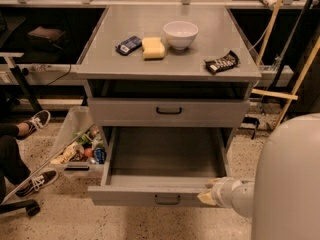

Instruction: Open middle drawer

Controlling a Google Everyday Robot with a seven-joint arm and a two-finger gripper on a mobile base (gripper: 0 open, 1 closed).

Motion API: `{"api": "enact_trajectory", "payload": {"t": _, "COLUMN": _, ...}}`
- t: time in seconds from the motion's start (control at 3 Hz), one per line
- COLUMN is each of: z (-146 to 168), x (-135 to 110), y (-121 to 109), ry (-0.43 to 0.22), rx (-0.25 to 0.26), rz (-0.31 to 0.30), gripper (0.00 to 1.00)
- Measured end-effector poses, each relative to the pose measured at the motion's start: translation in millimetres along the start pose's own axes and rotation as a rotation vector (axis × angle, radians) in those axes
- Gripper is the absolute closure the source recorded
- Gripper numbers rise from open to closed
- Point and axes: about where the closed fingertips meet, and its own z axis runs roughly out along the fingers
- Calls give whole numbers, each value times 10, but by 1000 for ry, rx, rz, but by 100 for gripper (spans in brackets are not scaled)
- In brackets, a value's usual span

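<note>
Pale gripper (206, 198) sits against the open middle drawer (131, 196).

Clutter on and around a grey cabinet

On the cabinet top (165, 64), at 12 o'clock, a white bowl (180, 34) stands with a yellow sponge (153, 47) just beside it at its 8 o'clock and a blue packet (129, 45) at the sponge's 9 o'clock; a dark snack bar (222, 62) lies apart at the bowl's 4 o'clock. A clear bin (75, 129) of rubbish sits on the floor at 8 o'clock, with two sneakers (34, 123) at 9 o'clock. The gripper (207, 198) is low at 5 o'clock.
</note>
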Motion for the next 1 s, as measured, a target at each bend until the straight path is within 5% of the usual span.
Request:
{"api": "enact_trajectory", "payload": {"t": 0.33, "z": -7, "x": -22, "y": 3, "ry": 0, "rx": 0, "rz": 0, "gripper": 100}}
{"api": "enact_trajectory", "payload": {"t": 1.0, "z": -7, "x": -23, "y": 4, "ry": 0, "rx": 0, "rz": 0, "gripper": 58}}
